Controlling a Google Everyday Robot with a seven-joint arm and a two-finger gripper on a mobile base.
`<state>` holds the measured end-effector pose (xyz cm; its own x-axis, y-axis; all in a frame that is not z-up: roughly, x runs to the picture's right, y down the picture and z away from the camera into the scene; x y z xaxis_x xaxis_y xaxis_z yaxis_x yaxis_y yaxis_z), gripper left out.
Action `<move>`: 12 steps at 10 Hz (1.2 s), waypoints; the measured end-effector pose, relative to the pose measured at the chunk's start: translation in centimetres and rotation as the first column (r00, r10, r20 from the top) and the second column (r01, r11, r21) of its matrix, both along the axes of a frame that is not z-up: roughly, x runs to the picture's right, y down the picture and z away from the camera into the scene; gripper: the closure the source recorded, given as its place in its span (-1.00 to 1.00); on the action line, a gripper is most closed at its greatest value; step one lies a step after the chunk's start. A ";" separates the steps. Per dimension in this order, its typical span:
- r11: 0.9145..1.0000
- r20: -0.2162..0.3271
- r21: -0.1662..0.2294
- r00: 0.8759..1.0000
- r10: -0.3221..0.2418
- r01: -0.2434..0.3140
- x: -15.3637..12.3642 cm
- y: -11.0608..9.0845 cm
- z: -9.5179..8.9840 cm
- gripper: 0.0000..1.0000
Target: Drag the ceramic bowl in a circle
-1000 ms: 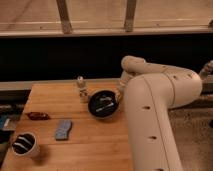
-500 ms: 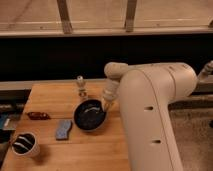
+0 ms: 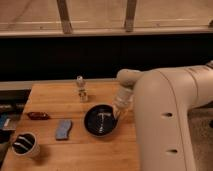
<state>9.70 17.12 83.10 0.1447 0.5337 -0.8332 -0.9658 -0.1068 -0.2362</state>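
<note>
since half a second ago the bowl (image 3: 101, 120) has slid to the right and a little nearer the front edge of the table (image 3: 55, 100). a second ago it sat farther back, closer to the small bottle (image 3: 81, 90), so it has come round part of a loop. the arm has swung with it.

camera view: the bowl lies about mid-table, in front of the bottle and apart from it. the gripper (image 3: 118, 113) comes down from the wrist onto the bowl's right-hand rim. its fingers are pressed together on that edge, so the rim looks pinched rather than merely pushed. a grey-blue sponge (image 3: 63, 129) lies just left of the bowl, near but not touching. a red thing (image 3: 38, 115) sits farther left, and a white cup (image 3: 25, 144) stands at the front left corner.

what the next move turns on: the bowl's body lies to the view's left of the gripper, toward the sponge. being round, it has no long axis, so only the grip point matters. to close the circle, i judge the rim must be carried back, away from the front edge. a wide sweep left would run the bowl into the sponge.
</note>
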 end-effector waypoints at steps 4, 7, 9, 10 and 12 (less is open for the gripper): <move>0.998 -0.092 0.002 0.994 0.057 -0.057 8.1 -2.7 2.0 1.00; 0.999 -0.078 0.028 0.996 0.036 -0.034 8.2 -4.8 3.4 1.00; 0.999 -0.042 0.037 0.999 0.000 0.002 5.1 -6.3 4.3 1.00; 0.999 -0.025 0.041 1.000 -0.018 0.019 3.5 -6.8 4.6 1.00; 0.994 0.047 0.070 0.995 -0.083 0.079 -2.4 -8.0 4.3 1.00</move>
<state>7.27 9.08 87.35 0.2299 0.5739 -0.7860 -0.9576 -0.0105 -0.2878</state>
